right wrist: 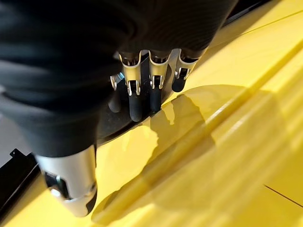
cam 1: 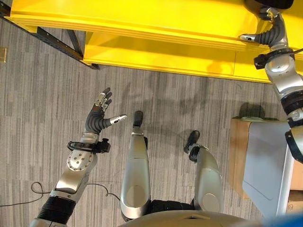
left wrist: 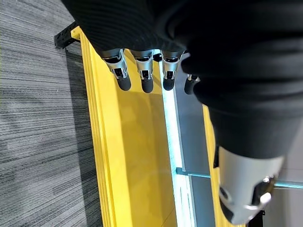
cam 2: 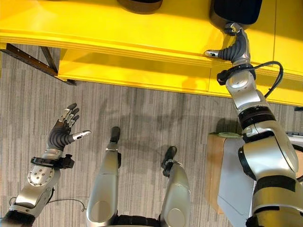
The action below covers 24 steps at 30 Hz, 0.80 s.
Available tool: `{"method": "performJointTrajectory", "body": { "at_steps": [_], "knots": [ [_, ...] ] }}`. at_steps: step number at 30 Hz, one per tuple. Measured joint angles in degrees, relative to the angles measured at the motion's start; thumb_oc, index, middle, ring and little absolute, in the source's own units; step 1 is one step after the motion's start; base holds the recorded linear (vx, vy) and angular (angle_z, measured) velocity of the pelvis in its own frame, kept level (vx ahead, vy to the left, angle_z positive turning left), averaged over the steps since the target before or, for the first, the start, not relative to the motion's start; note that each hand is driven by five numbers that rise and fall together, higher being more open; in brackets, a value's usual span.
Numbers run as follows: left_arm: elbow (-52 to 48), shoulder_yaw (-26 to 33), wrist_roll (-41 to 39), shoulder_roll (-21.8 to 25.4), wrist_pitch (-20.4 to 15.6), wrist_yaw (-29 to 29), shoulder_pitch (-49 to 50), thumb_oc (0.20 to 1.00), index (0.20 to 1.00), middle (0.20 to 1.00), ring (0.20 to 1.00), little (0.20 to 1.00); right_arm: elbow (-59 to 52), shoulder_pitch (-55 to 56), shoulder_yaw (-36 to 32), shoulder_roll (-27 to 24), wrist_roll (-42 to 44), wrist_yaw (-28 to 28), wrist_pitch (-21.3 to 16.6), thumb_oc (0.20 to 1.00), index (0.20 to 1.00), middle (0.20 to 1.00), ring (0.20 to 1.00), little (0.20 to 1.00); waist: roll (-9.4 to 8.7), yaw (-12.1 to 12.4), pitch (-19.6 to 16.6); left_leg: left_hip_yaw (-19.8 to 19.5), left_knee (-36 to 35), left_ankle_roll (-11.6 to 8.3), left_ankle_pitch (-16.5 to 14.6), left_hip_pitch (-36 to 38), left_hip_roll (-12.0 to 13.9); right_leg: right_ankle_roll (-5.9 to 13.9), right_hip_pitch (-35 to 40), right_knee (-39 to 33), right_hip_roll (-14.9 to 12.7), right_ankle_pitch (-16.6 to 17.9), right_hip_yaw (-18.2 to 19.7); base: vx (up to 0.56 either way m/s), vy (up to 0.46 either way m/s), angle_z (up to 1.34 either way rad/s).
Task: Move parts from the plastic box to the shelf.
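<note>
Reaching up onto the yellow shelf (cam 2: 142, 28) now with my right hand (cam 2: 235, 45), and the right wrist view has its fingers (right wrist: 136, 101) spread open beside a dark rounded part (right wrist: 124, 124) that rests on the shelf's yellow top. I read that as the hand open at the part, thumb stuck out to the side along the shelf edge, though the fingertips bury into the dark shape and I can't swear they're clear of it. So this one part is at the shelf, set down and already let go.

My left hand (cam 1: 98, 116) hangs low over the grey floor (cam 1: 42, 94), fingers spread and straight, carrying nothing.

Further out, the right eye view catches a second dark part (cam 2: 140, 4) at the top edge of the shelf, well apart from the one I'm on. That looks like one delivery done already.

Down by my right side sits a pale grey box (cam 1: 265, 161) beside a tan wooden block (cam 1: 238, 151). I take it for the plastic box, but the head views don't show me inside, so how many parts remain I can't say.

The left wrist view adds the shelf seen end-on, with a lit gap between its levels, which the head views flatten out.
</note>
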Motion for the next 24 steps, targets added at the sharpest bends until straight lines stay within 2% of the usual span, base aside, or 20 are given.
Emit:
{"method": "performJointTrajectory", "body": {
  "at_steps": [14, 17, 19, 21, 24],
  "knots": [
    [0.0, -0.1, 0.0, 1.5, 0.0, 0.0, 0.0, 1.0, 1.0, 1.0, 1.0, 1.0, 0.9, -2.7, 1.3, 0.0, 2.5, 0.0, 0.0, 1.0, 1.0, 1.0, 1.0, 1.0, 0.06, 0.3, 0.0, 0.0, 1.2, 0.17, -0.2, -0.7, -0.4, 0.29, -0.2, -0.1, -0.4, 0.4, 0.1, 0.0, 0.001, 0.01],
    [0.0, -0.1, 0.0, 1.4, -0.1, 0.1, -0.1, 1.0, 1.0, 1.0, 1.0, 1.0, -3.7, -1.3, 0.5, -0.2, 3.2, 0.0, 0.0, 1.0, 1.0, 1.0, 1.0, 1.0, 0.06, -0.3, 0.0, 0.0, 1.2, 0.2, -0.2, -0.7, -0.3, 0.23, -0.2, -0.1, -0.3, 0.4, 0.1, 0.0, 0.0, 0.0],
    [0.0, -0.1, 0.0, 1.1, -0.1, 0.2, -0.2, 1.0, 1.0, 1.0, 1.0, 1.0, -13.6, 5.1, -3.8, -0.6, 3.8, -0.2, -0.7, 1.0, 1.0, 1.0, 1.0, 1.0, 0.05, -0.5, 0.0, 0.0, 1.4, 0.19, -0.2, -0.7, -0.3, 0.3, -0.2, -0.1, -0.2, 0.5, 0.1, 0.0, 0.0, 0.0],
    [0.0, 0.0, 0.1, 0.8, 0.0, 1.1, -0.4, 1.0, 1.0, 1.0, 1.0, 1.0, -26.3, 20.1, -10.3, -0.5, 3.8, 0.0, -1.2, 1.0, 1.0, 1.0, 1.0, 1.0, -0.06, -1.5, 0.0, 0.0, 2.5, 0.02, -0.7, -0.5, -0.2, 0.39, 0.6, 0.1, -0.1, 0.5, 0.1, -0.03, -0.015, -0.03],
    [0.0, 0.5, 0.1, 0.3, 0.3, 1.2, 0.2, 1.0, 1.0, 1.0, 1.0, 1.0, -29.8, 29.8, -14.0, 0.4, 3.8, 0.2, -1.4, 1.0, 1.0, 1.0, 1.0, 1.0, -0.28, -2.3, 0.0, 0.2, 3.0, 0.46, -1.8, 1.1, -0.1, 0.44, 2.2, -0.3, 0.1, 0.5, 0.4, -0.02, -0.011, -0.08]
  ]
}}
